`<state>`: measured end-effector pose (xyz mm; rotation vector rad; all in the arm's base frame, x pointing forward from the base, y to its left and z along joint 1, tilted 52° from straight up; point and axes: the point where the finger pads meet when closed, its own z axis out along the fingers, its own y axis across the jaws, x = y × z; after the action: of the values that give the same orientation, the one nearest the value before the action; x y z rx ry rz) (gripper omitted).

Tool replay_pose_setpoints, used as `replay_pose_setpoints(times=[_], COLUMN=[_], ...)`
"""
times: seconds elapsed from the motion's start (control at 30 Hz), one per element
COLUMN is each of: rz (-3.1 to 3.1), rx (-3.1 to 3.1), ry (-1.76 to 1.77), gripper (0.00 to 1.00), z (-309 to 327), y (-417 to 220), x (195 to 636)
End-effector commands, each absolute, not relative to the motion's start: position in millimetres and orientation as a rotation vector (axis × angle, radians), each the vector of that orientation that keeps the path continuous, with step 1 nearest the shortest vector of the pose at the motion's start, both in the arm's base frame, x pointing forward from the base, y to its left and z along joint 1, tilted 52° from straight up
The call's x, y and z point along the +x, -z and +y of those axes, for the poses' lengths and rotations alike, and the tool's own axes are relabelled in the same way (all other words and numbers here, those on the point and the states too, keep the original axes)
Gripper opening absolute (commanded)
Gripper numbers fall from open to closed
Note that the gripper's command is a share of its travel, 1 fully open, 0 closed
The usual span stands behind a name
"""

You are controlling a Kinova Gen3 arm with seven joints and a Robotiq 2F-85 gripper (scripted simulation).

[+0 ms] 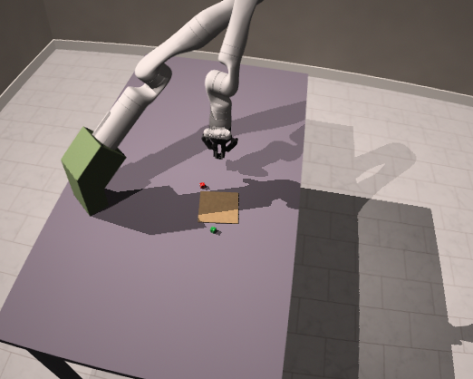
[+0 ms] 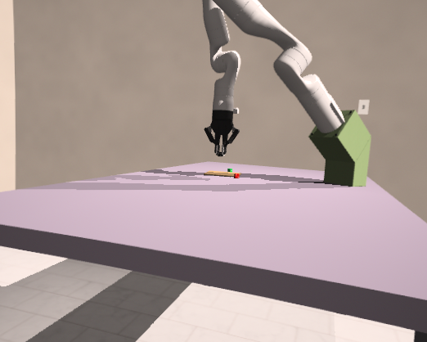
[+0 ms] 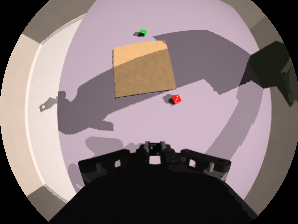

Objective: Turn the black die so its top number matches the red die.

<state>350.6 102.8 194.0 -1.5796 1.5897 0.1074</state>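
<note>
- Arm (image 1: 175, 50) reaches from the green pedestal (image 1: 77, 174) out over the purple surface (image 1: 143, 281); the wrist points straight down.
- Jaws (image 2: 220, 153) hang well above the surface, fingers drawn close together and clenched on a small dark item, taken to be the black die (image 2: 220, 153) (barely resolvable against the dark fingers; top number unreadable).
- Tan mat (image 1: 218, 208) lies flat on the surface, part of it in the arm's shadow. No die rests on it.
- Red die (image 1: 202, 185) sits on the surface just off the mat's far left corner in the top view, apart from the mat edge.
- Green die (image 1: 214, 230) sits on the surface just beyond the mat's near edge, also apart from it.
- Wrist view: mat (image 3: 144, 68) ahead of the fingers, red die (image 3: 176, 99) near one corner, green die (image 3: 141, 32) past the opposite edge.
- Pips on the red and green dice are too small to read in any view.
- Exterior view: mat (image 2: 219, 173) appears as a thin strip below and a little to one side of the jaws.
</note>
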Motion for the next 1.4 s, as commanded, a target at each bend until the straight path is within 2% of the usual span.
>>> replay_pose_setpoints(times=[0.0,1.37], rz=[1.593,1.589], rx=[-1.576,-1.581], ry=[-0.094,-0.091], gripper=[0.11,0.11], z=[98.1,90.1], y=[-196.7,-204.5], x=[350.8,344.4])
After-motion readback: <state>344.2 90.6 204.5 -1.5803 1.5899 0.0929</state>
